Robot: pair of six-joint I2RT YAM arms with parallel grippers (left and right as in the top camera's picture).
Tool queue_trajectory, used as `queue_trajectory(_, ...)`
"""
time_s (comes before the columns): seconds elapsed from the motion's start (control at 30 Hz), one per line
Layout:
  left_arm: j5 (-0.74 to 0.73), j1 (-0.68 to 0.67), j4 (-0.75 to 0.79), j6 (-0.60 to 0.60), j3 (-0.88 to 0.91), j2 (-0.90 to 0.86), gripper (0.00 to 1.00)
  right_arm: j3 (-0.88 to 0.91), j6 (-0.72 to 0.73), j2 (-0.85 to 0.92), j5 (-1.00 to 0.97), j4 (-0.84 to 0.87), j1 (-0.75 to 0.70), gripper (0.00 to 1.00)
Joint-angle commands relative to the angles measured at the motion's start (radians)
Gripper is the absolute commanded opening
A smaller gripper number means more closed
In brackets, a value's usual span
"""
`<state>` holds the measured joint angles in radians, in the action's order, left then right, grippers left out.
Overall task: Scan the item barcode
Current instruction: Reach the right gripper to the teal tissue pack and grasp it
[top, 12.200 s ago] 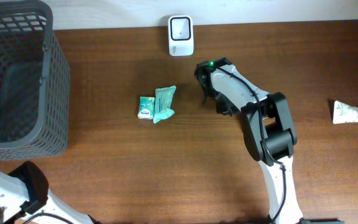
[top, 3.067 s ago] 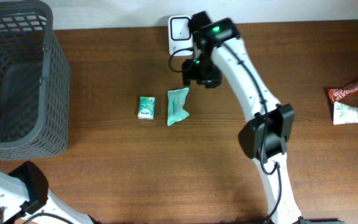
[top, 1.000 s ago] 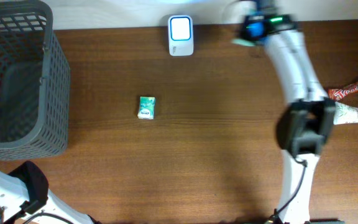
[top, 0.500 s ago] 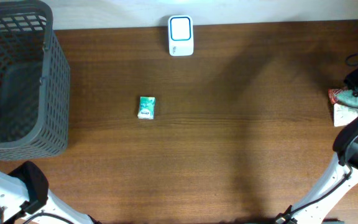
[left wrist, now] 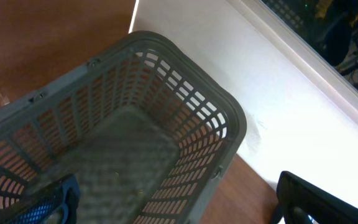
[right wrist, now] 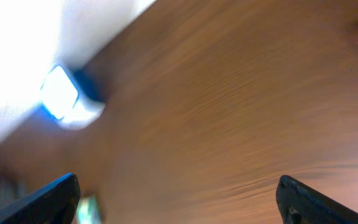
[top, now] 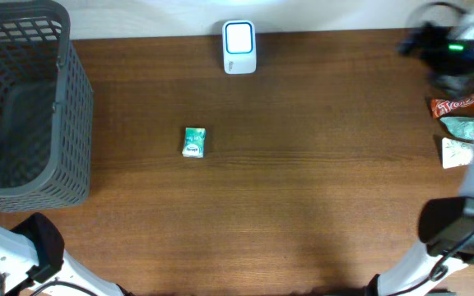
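The teal packet lies at the worktop's right edge, just beside a red candy bar. The right end effector hangs nearby, fingers wide apart and empty. The left end effector gapes over the basket.

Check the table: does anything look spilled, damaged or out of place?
Nothing stands out. The small green packet lies flat mid-table, the scanner sits at the far edge, and the grey basket stands upright at the left.
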<state>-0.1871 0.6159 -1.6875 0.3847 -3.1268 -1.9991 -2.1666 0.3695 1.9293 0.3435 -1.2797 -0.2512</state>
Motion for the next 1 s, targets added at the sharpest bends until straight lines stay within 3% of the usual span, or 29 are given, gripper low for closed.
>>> queue_trajectory(0.0,-0.003,0.003,0.0,-0.009,-0.003,0.007,0.99,0.034,-0.067,0.066,0.064,0.005,0.213,0.97)
queue_trajectory(0.1,-0.003,0.003,0.0,-0.009,-0.003,0.007,0.99,0.037,-0.047,0.19,0.065,0.062,0.452,0.94)
queue_trajectory(0.2,-0.003,0.003,0.0,-0.009,-0.003,0.007,0.99,0.037,0.043,0.318,0.084,0.128,0.597,0.94)
queue_trajectory(0.3,-0.003,0.003,0.0,-0.009,-0.003,0.007,0.99,0.037,0.059,0.462,0.275,0.25,0.708,0.9)
queue_trajectory(0.5,-0.003,0.003,0.0,-0.009,-0.003,0.007,0.99,0.037,0.104,0.515,0.292,0.307,0.766,0.82)
queue_trajectory(0.63,-0.003,0.003,0.0,-0.009,-0.003,0.007,0.99,0.063,0.216,0.518,0.161,0.367,0.795,0.77)
queue_trajectory(0.87,-0.003,0.003,0.0,-0.009,-0.003,0.007,0.99,0.244,0.269,0.519,0.312,0.581,0.802,0.71)
queue_trajectory(0.97,-0.003,0.003,0.0,-0.009,-0.003,0.007,0.99,0.266,0.276,0.519,0.311,0.616,0.821,0.61)
